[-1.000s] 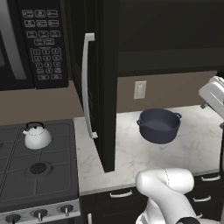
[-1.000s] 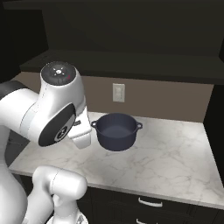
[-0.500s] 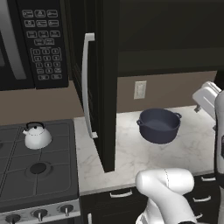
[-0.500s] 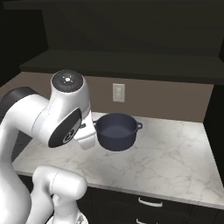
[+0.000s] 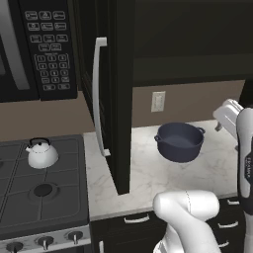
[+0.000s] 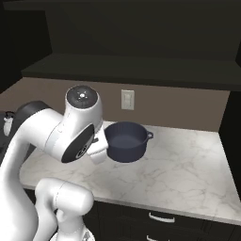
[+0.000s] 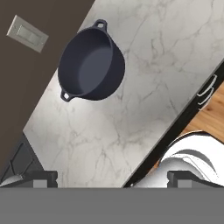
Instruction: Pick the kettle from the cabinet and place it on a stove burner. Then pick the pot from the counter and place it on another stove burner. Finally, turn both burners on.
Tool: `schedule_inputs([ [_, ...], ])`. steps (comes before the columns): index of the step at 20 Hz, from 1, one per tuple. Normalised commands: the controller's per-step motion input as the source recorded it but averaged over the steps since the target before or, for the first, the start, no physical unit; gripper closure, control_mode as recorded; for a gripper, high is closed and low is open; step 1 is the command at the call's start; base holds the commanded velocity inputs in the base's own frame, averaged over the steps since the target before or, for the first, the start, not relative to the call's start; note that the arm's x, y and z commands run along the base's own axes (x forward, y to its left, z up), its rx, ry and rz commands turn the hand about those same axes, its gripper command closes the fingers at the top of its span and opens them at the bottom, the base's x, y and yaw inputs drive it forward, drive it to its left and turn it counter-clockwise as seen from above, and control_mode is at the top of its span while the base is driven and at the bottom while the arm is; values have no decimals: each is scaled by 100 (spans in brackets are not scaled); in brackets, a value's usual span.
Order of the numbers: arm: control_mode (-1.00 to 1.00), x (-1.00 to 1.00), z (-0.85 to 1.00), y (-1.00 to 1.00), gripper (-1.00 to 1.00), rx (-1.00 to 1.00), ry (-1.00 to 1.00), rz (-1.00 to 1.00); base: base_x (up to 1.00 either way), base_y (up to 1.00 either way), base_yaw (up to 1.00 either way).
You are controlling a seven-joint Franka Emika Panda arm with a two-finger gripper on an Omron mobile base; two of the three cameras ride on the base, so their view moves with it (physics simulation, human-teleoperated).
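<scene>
Kettle (image 5: 41, 153) on stove, pot (image 5: 180, 142) on counter (image 5: 158, 173).

Item one: small white-silver kettle, black arched handle, upright on a rear burner of the black cooktop (image 5: 44, 190), left of the open cabinet door (image 5: 106, 94). Item two: dark blue-grey pot, lidless, upright on the marbled counter below a wall outlet (image 5: 158, 101), apart from the kettle. Gripper (image 7: 111, 177): jaws spread wide, holding nothing, above the counter with the pot (image 7: 91, 65) ahead of it.

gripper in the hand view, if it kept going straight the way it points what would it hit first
Probably the bare marbled counter, just beside the pot, which sits off-centre in that view. The open gripper holds nothing; depth is hard to judge.
</scene>
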Motion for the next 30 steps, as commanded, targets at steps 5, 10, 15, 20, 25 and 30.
schedule_inputs([
  [5,-100,2,-18,-17,-100,0,0,1,0,0,0],
  [10,-100,18,-15,-9,-100,0,0,1,0,0,0],
  [15,-100,30,-18,-4,-100,0,0,1,0,0,0],
  [20,-100,24,-21,-9,-100,0,0,0,0,0,0],
  [25,-100,17,-21,-14,-100,0,1,0,0,0,0],
  [30,-100,21,-16,-11,-100,0,1,0,0,0,0],
])
